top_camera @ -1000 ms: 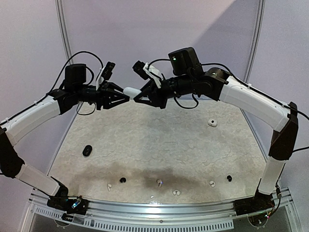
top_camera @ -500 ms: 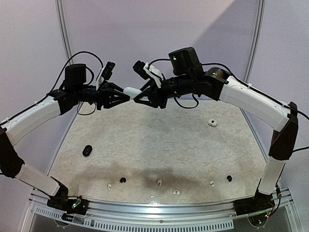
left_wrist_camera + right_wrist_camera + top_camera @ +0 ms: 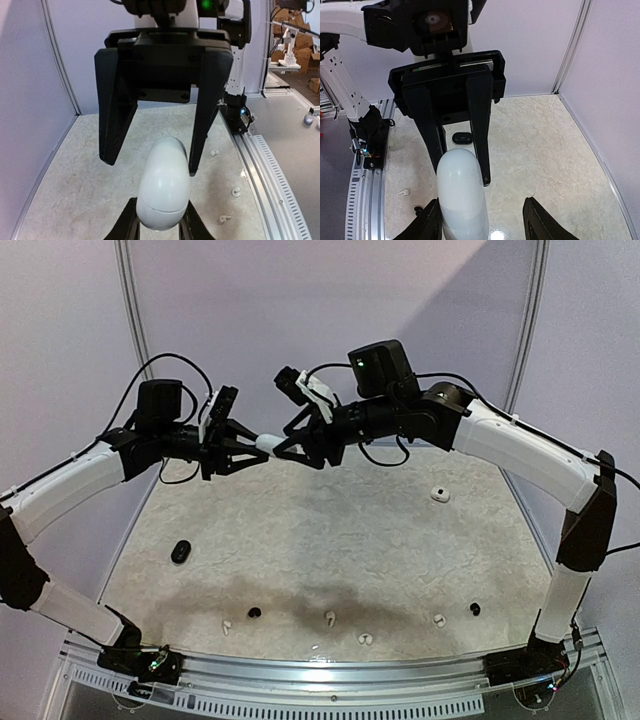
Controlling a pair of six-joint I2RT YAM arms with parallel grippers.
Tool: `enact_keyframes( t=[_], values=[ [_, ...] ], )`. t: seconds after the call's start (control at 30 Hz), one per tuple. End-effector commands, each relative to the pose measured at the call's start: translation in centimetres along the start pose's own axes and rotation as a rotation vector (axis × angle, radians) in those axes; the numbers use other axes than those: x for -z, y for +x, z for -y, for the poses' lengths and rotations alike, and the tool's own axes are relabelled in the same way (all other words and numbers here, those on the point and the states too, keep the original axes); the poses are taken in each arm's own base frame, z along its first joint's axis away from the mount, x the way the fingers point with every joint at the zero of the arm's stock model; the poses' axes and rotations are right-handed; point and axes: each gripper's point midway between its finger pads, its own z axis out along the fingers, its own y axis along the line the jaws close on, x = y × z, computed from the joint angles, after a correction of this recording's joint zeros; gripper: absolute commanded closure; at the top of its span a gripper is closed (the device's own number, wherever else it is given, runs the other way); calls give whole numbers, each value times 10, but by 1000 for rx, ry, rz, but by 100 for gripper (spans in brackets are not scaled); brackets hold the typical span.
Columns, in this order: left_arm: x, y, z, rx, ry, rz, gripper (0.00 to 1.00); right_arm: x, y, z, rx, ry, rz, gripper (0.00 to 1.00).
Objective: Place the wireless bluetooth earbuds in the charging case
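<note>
Both arms are meeting high over the table [image 3: 300,530], tip to tip. The left gripper [image 3: 160,225] is clamping narrow on the white case [image 3: 163,187], its two fingers pressing the rounded lower end from either side. That case is hanging in mid-air, well above the tabletop, and it is looking closed, with a seam line running round its lower part.

The right gripper [image 3: 482,220] is standing wide. In its own wrist view the case is sitting just beside one finger while the other finger is standing well apart, so it is gripping nothing. Seen from the left wrist, its black fingers are reaching down on either side of the case's far end.

Down near the front edge of the table the earbuds are lying loose in a rough row. There are four white earbuds [image 3: 329,617] and two black earbuds [image 3: 254,612], all apart from one another. A black case [image 3: 180,551] is lying near the left edge. A small white thing [image 3: 438,494] is sitting far right, and I cannot tell what it is.
</note>
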Motion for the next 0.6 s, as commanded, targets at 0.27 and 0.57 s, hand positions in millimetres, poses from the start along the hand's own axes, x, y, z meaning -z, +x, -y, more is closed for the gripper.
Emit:
enact_keyframes(
  t=[0.27,0.57],
  values=[
    [0,11,24,-146,38,-57,100,-4,9,24,-49,92,-15,49],
    [0,10,27,-101,52,-47,100,-6,19,31,-85,105,-40,50]
  ],
)
